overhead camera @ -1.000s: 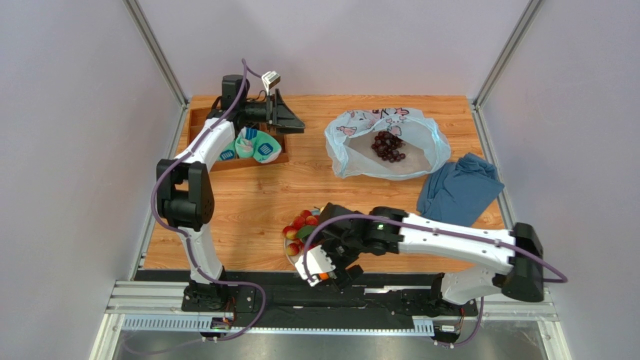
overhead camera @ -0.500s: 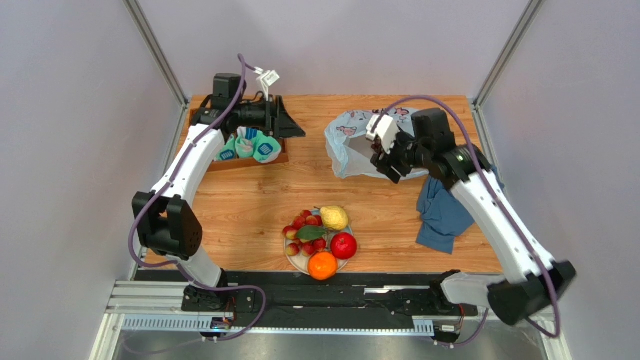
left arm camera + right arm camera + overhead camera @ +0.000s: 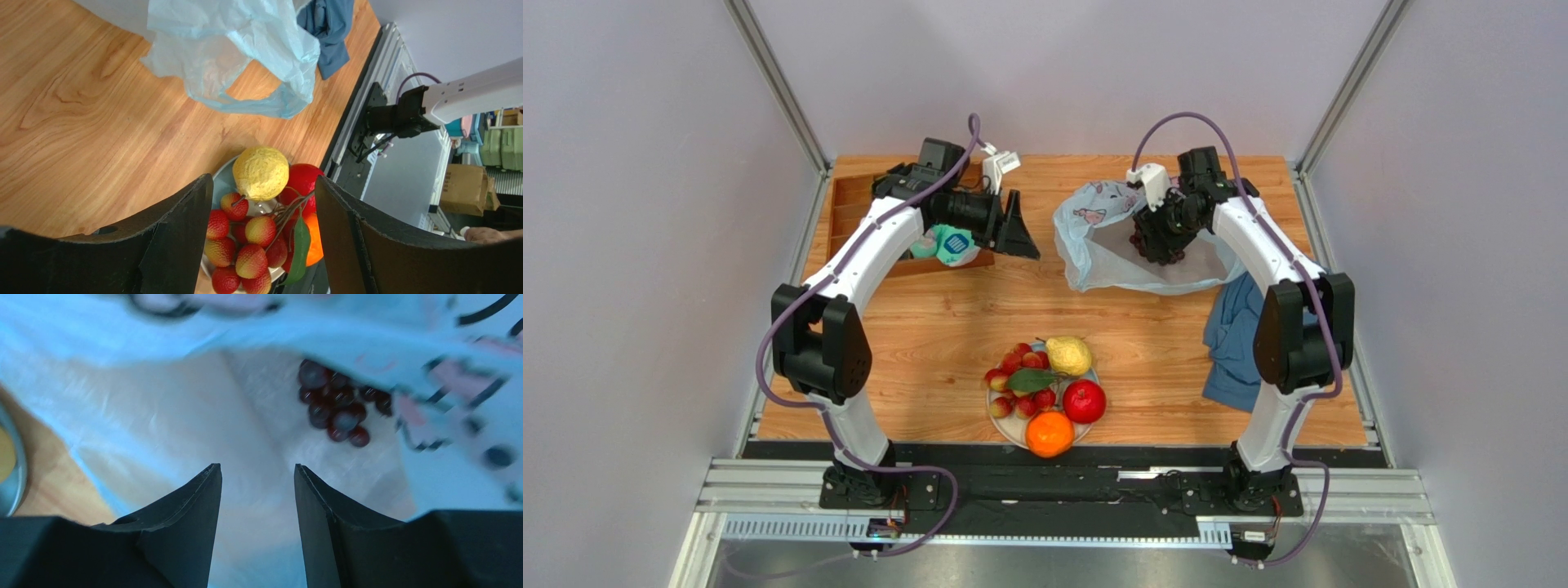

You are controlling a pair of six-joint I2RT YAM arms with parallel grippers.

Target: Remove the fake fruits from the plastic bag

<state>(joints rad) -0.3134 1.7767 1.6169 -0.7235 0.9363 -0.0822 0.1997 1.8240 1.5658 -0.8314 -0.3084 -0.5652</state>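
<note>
- Grape bunch (image 3: 336, 410): lies inside the plastic bag (image 3: 1100, 251) on the pale inner film, partly overhung by the bag's printed upper fold. It is the only fruit seen in the bag.
- Pear (image 3: 1069, 355), apple (image 3: 1084, 401), orange (image 3: 1049, 434) and red-yellow cluster (image 3: 1020, 380): piled on a plate (image 3: 1004, 429) on the bench (image 3: 928, 331), outside the bag on its near side and well apart from it.
- Handling, judged: the bunch is taken to be light, hard, glossy plastic. Single beads are probably slippery, and the whole is lumpy but not fragile.
- Hold, judged: best taken across the body of the bunch, so that several beads are caught at once. No stem can be made out.
- Bag, judged: thin, limp and easily snagged. Film could be pinched together with the bunch and dragged along.
- Right jaws: held over the bag's mouth and pointed into it. They are parted to a middling gap with nothing between them, only bare film showing through.
- The bunch lies just beyond the tips, off to one side. Whether the tips touch the film cannot be told.
- Left jaws: outside the bag, over the bench on the side toward the left arm. They are spread wide and empty, touching nothing, and the plate is seen through the gap.
</note>
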